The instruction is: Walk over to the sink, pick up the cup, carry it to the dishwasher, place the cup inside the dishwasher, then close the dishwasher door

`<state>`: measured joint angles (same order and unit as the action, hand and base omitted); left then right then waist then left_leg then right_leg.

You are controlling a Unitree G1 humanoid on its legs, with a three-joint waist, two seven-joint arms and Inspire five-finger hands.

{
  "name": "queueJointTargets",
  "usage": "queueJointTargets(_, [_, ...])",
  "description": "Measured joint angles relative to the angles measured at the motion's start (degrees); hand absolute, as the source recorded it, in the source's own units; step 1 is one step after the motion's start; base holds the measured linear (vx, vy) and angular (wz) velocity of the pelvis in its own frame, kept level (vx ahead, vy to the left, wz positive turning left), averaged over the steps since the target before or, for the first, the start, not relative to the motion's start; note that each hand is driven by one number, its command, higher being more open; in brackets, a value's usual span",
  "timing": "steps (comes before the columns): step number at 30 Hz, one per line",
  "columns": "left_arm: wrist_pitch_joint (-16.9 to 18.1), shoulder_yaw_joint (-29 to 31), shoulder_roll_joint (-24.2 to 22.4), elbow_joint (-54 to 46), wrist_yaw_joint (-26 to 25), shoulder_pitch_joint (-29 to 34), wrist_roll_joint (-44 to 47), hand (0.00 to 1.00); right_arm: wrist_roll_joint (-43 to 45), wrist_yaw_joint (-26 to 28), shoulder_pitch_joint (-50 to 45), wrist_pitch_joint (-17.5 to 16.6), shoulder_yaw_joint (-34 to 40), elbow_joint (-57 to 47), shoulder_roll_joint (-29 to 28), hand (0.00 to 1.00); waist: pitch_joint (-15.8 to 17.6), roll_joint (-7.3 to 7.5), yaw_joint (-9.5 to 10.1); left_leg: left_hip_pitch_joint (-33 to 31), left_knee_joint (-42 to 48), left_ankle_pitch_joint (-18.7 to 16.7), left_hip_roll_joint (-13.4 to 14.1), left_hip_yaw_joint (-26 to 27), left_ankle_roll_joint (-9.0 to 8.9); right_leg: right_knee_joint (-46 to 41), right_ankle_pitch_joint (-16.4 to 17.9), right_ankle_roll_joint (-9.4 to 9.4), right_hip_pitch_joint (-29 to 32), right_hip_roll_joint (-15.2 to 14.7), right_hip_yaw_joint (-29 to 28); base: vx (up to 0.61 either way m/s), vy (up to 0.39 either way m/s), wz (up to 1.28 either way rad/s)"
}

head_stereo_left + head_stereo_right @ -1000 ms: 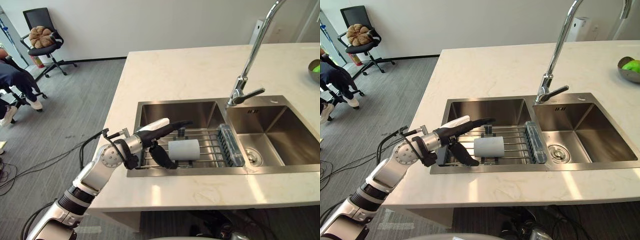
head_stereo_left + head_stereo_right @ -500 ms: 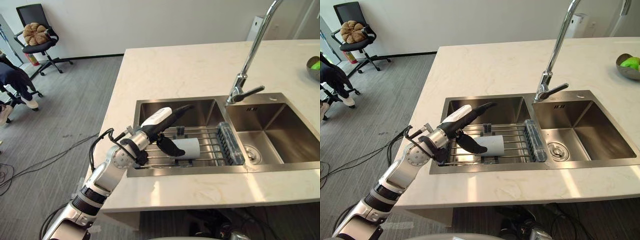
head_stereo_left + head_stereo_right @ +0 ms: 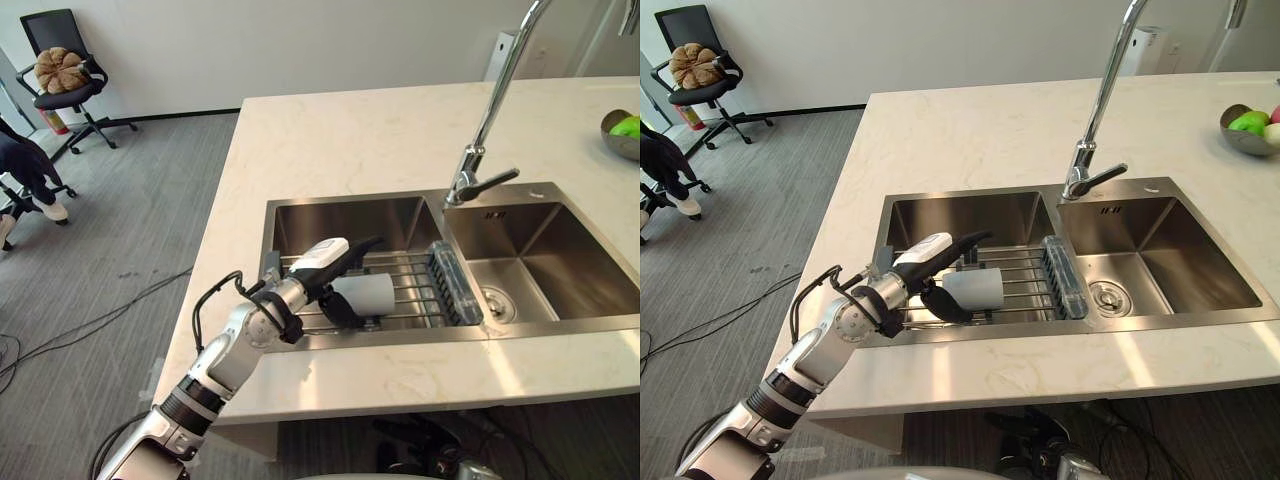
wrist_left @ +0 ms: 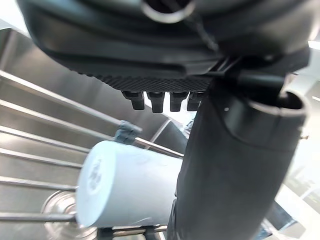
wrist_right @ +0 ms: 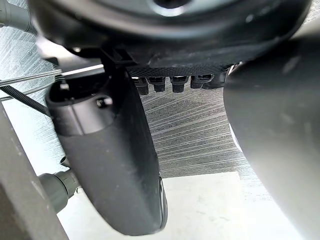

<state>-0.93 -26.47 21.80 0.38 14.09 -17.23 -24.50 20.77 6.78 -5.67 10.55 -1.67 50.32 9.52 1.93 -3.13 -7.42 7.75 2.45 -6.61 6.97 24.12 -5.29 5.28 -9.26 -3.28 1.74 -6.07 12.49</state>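
The left hand's (image 3: pixel 312 276) fingers (image 3: pixel 360 246) stretch straight over the top of the pale grey cup (image 3: pixel 366 293), spread apart from the thumb, which sits against the cup's near side. They are not clamped on it. The cup lies on its side on the wire rack (image 3: pixel 412 290) across the left basin of the steel double sink (image 3: pixel 350 214), set in the pale marble desk (image 3: pixel 380 140). The right hand (image 5: pixel 120 165) hangs over grey carpet, fingers loose.

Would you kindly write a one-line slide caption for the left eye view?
Open left hand reaches over the pale cup lying sideways on the wire rack in the sink's left basin.
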Motion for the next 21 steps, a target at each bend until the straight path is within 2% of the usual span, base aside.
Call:
queueJointTargets(5, [-1.2,-0.9,0.0,0.4,-2.7,1.2,-0.2,1.0,0.0,-0.4,0.6,0.7,-1.5,0.2,0.3,1.0,0.0,0.07,0.09,0.2,-0.3,0.0,-0.1,0.0,0.03,0.0,0.0,-0.03,-0.1,0.0,0.1,0.0,0.0,0.0])
queueJointTargets(14, [-1.4,-2.2,-0.8,2.8,-5.0,1.3,-2.0,1.0,0.0,-0.7,0.7,0.9,-1.5,0.2,0.3,1.0,0.1,0.1,0.01,0.5,-0.7,0.1,-0.1,0.0,0.06,0.0,0.1,-0.08,-0.2,0.0,0.3,0.0,0.0,0.0])
queueJointTargets(21, [-3.3,-3.3,-1.0,4.8,-4.1,0.1,-3.4,1.0,0.0,-0.6,1.6,1.5,-1.6,1.3,0.3,1.0,0.1,0.12,-0.75,1.3,-1.1,0.1,-0.3,0.2,0.06,0.1,0.1,-0.1,-0.7,0.0,0.2,-0.01,0.0,0.0])
